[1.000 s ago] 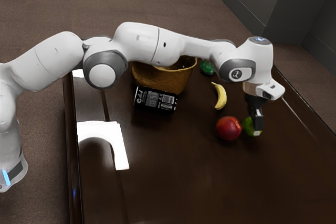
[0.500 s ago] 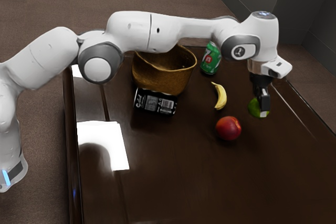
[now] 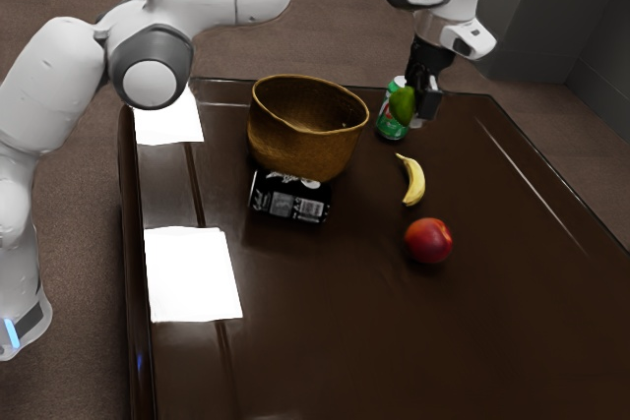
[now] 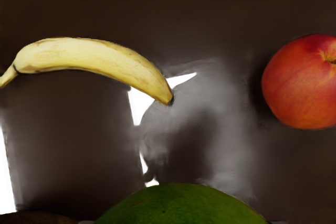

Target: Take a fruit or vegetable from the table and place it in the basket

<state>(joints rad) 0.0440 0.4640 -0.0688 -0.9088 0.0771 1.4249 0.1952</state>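
My gripper (image 3: 417, 113) is raised over the far part of the table in the exterior view, shut on a round green fruit (image 3: 402, 105). The same green fruit (image 4: 181, 205) bulges up from the wrist view's lower edge. To the exterior view's left of the gripper stands the brown basket (image 3: 300, 150), its opening facing up. A yellow banana (image 3: 414, 182) and a red fruit (image 3: 428, 241) lie on the table, nearer the exterior camera than the hand. Both the banana (image 4: 89, 59) and the red fruit (image 4: 304, 85) are in the wrist view.
A green can (image 3: 391, 127) stands upright by the held fruit in the exterior view, partly behind it. A black can (image 3: 290, 198) lies on its side against the basket's near side. The dark table (image 3: 325, 331) has a raised edge.
The green fruit has been lifted from beside the red fruit and carried in my gripper, up and then toward the exterior view's left, nearer the basket. The other things lie where they were.
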